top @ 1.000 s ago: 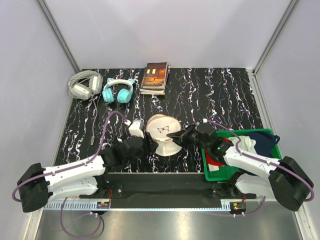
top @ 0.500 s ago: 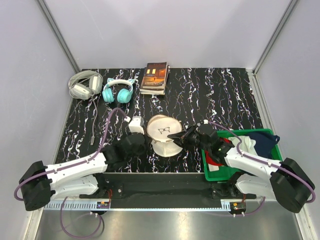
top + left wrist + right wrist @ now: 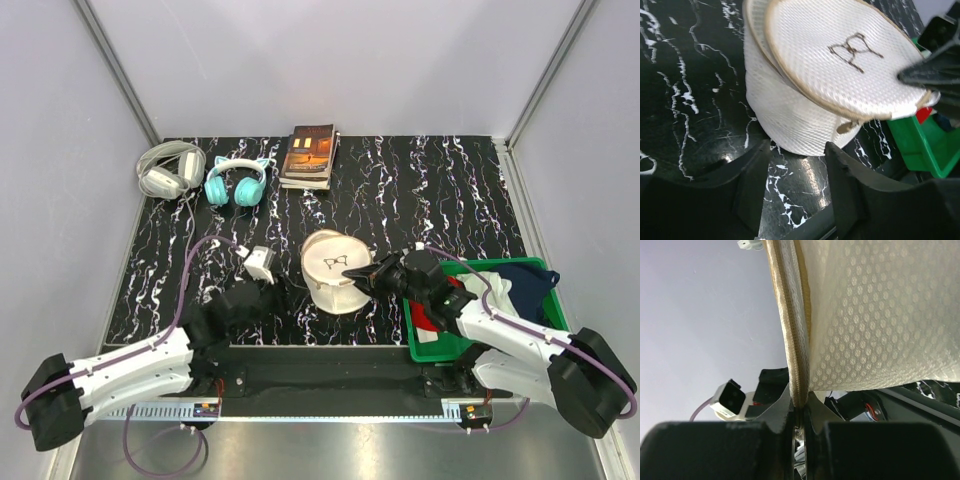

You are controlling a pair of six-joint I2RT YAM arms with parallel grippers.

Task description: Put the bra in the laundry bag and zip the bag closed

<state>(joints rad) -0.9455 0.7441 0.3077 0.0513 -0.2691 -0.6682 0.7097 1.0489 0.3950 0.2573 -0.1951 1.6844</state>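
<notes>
Right claw [image 3: 799,411] pinches laundry bag [image 3: 840,65] rim; left claw [image 3: 797,172] spread, empty.

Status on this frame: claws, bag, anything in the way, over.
Left claw open at the laundry bag's near side. Right claw shut on its rim seam. Bra not in view. Green bin alongside, not blocking.

The top camera looks down from high behind the near edge on the whole black white-veined table [image 3: 450,190], while both wrist cameras share the round cream-white mesh laundry bag [image 3: 805,100], the left one from near over its black claw [image 3: 797,147], the right one very close at the beige rim [image 3: 797,340].
</notes>
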